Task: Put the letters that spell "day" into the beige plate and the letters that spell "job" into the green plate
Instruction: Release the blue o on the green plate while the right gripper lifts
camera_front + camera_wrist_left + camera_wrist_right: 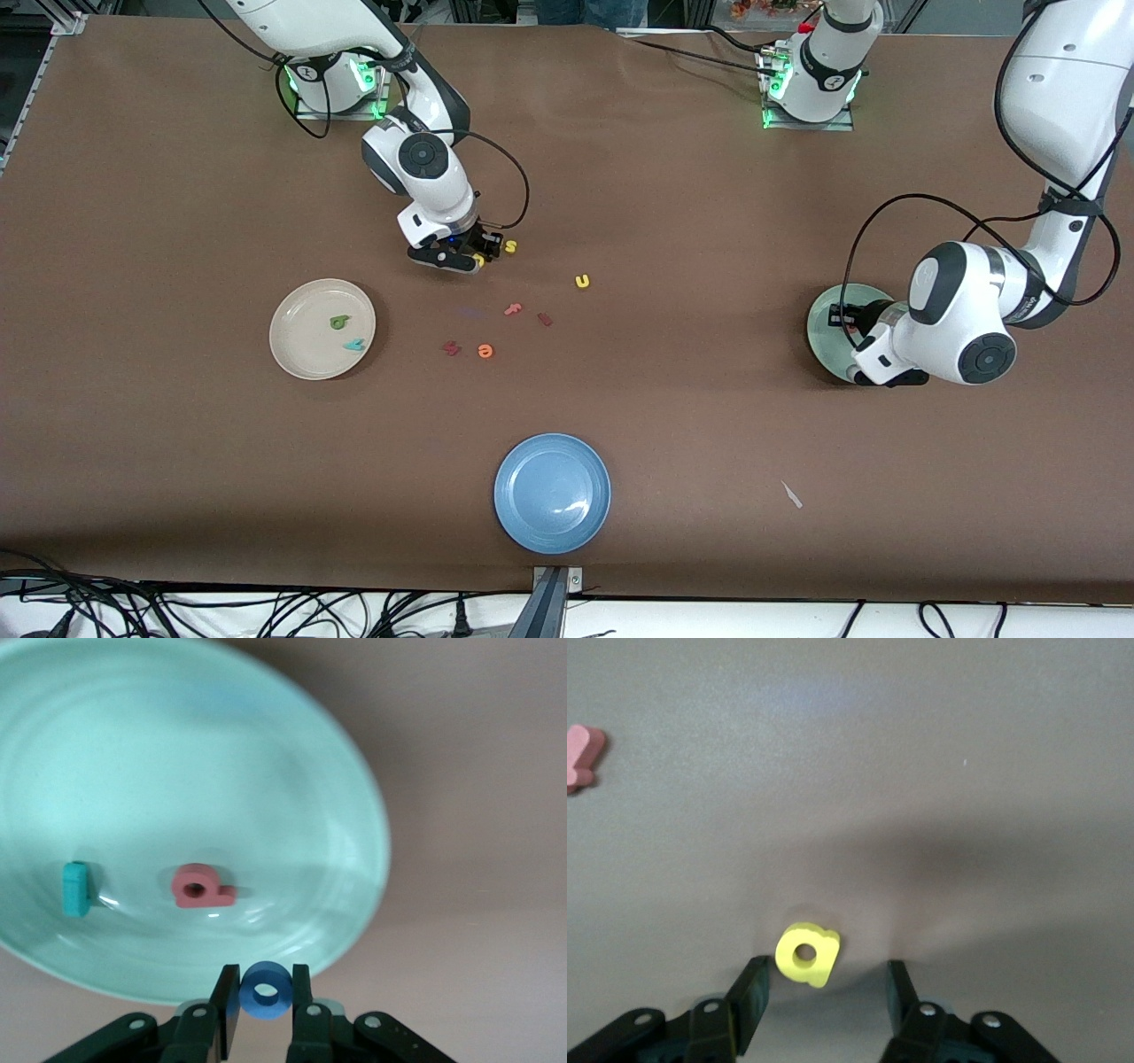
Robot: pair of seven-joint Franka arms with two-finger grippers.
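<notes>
Nearest the camera sits the blue plate (552, 493), unused. My left gripper (265, 997) hangs over the green plate (824, 306), pinching the blue o (265, 990) for dropping beside the j (76, 889) and b (200, 886). My right gripper (824, 992), wrist bent down, straddles the yellow a (806, 953), jaws apart; the beige plate (297, 346) lies at its seven o'clock.
</notes>
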